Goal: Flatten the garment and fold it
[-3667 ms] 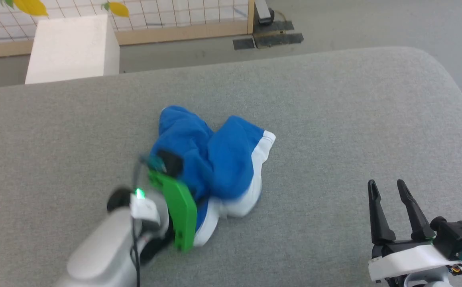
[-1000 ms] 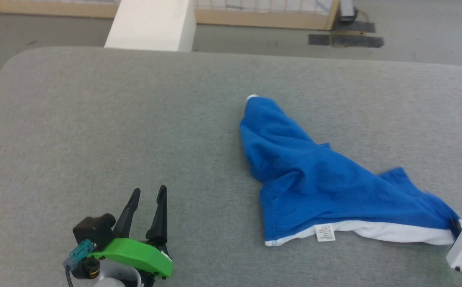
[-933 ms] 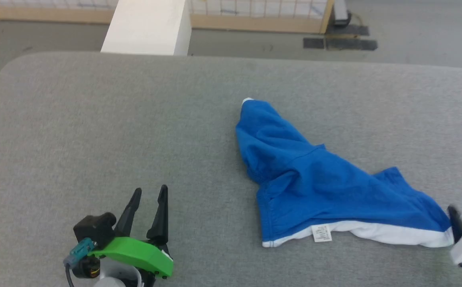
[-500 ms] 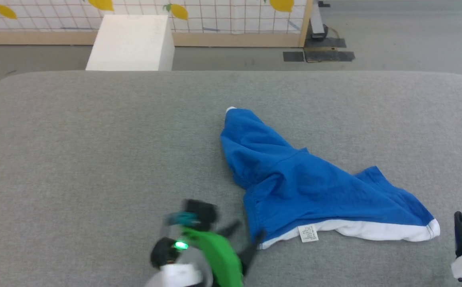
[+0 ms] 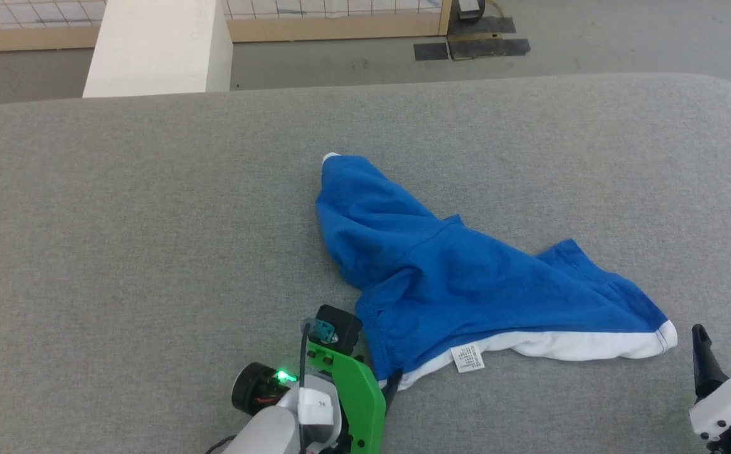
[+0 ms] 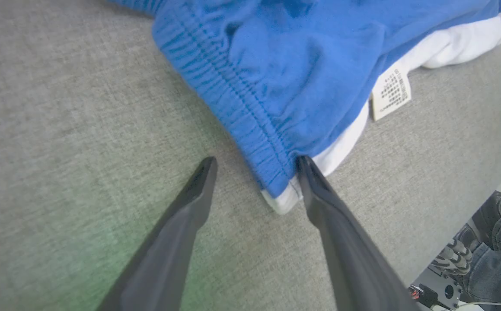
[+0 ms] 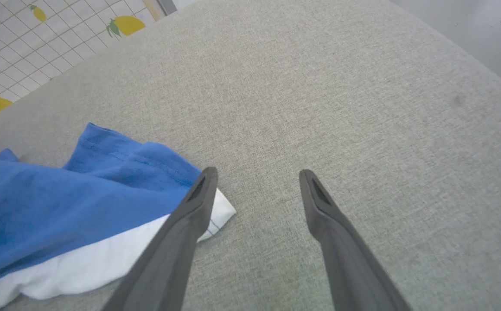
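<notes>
shorts (image 5: pixel 466 284) lie crumpled on the grey table (image 5: pixel 151 221), around the middle and toward the robot's right. they spread in a rough triangle. one blue point runs away from the robot, and a white band (image 5: pixel 567 345) lines the near edge. a small white label (image 5: pixel 468 358) sticks out from under that edge onto the table. the cloth is wrinkled and bunched, neither flat nor folded.

left gripper (image 6: pixel 256 162) is at the near left corner of the shorts, fingers apart. in the left wrist view the gathered blue hem and its white tip sit in the gap between the two fingers. one finger (image 6: pixel 321 203) touches the hem's edge and the other is over bare table. the fingers stand open around the corner, not clamped on it.

right gripper (image 5: pixel 718 340) is low at the head view's right edge, fingers apart, just beside the white right corner of the shorts. in the right wrist view one finger (image 7: pixel 189 216) crosses over that corner. whether it touches the cloth i cannot tell. bare table shows between its fingers.

beyond the table stand a white box (image 5: pixel 157 47) and a wood-framed grid panel (image 5: pixel 333 25) on the floor. a person's jeans leg (image 6: pixel 492 255) and dark shoe (image 6: pixel 494 207) show at the left wrist view's lower right.
</notes>
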Robot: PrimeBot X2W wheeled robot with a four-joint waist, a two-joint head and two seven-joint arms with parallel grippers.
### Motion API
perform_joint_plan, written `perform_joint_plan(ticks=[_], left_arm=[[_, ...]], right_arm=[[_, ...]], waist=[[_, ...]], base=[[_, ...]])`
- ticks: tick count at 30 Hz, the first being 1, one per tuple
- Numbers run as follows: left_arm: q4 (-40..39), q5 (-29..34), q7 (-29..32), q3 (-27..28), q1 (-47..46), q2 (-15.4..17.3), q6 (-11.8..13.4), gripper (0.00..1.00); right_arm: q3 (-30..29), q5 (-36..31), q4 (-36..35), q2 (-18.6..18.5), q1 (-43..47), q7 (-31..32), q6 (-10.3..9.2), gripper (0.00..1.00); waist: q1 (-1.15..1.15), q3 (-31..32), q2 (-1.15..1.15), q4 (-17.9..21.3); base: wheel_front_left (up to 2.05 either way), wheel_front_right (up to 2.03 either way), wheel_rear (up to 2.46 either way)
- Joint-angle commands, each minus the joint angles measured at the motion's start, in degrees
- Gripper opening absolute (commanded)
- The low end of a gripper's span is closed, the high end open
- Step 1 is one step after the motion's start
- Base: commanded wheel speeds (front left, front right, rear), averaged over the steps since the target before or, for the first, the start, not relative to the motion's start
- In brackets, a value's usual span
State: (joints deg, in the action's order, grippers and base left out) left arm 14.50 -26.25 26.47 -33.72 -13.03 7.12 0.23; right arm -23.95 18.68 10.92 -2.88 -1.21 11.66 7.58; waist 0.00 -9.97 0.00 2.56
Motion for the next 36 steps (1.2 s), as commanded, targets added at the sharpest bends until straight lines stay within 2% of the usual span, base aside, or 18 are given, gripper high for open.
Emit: perform_joint_plan(ticks=[1, 2, 3, 8, 15, 20, 26, 29, 36], left_arm=[[1.8, 0.2, 1.3, -0.8, 0.1, 0.1, -0.3, 0.72], [2.0, 0.2, 1.5, -1.1, 0.1, 0.1, -0.5, 0.4], [2.4, -0.2, 1.9, -1.4, 0.2, 0.0, -0.9, 0.0], [2.4, -2.3, 2.5, -1.3, 0.9, -0.4, -1.9, 0.0], [-3.3, -6.4, -2.3, 7.3, 1.3, 1.8, 1.4, 0.0], [-7.3, -8.0, -2.2, 10.3, 3.3, 3.6, 3.3, 0.0], [-10.4, -9.3, -1.7, 10.7, 6.5, 3.8, 4.3, 0.0], [-11.1, -9.7, -1.5, 10.7, 7.2, 3.7, 4.6, 0.0], [-11.9, -9.6, -1.4, 10.4, 7.1, 3.9, 4.7, 0.0]], right_arm=[[0.1, 0.2, 0.2, 0.0, -1.1, -0.5, -0.09, 1.0], [0.0, 0.2, 0.3, 0.0, -1.2, -0.6, -0.09, 1.0], [0.0, 0.2, 0.3, 0.0, -1.2, -0.7, -0.09, 1.0], [0.4, -1.6, 0.0, 0.0, -1.8, -0.6, -0.09, 1.0], [2.6, -5.7, -3.5, 0.0, -2.0, 3.1, -0.09, 1.0], [7.3, -8.3, -7.0, 0.0, 0.8, 10.7, -0.09, 1.0], [11.3, -9.3, -13.5, 0.0, 5.8, 21.2, -0.09, 1.0], [12.4, -9.1, -15.5, 0.0, 7.0, 23.8, -0.09, 1.0], [15.1, -11.8, -12.4, 0.0, 5.4, 26.5, -0.09, 1.0]], waist=[[0.0, -0.5, 0.0, 0.3], [0.0, -0.6, 0.0, 0.2], [0.0, -0.7, 0.0, 0.1], [0.0, -0.8, 0.0, -0.4], [0.0, -0.6, 0.0, -2.3], [0.0, -0.3, 0.0, -3.4], [0.0, -0.3, 0.0, -4.1], [0.0, -0.5, 0.0, -4.0], [0.0, -1.3, 0.0, -4.1]], base=[[0.0, 0.0, 0.0], [0.0, 0.0, 0.0], [0.0, 0.0, 0.0], [0.0, 0.0, 0.0], [0.0, 0.0, 0.0], [0.0, 0.0, 0.0], [0.0, 0.0, 0.0], [0.0, 0.0, 0.0], [0.0, 0.0, 0.0]])
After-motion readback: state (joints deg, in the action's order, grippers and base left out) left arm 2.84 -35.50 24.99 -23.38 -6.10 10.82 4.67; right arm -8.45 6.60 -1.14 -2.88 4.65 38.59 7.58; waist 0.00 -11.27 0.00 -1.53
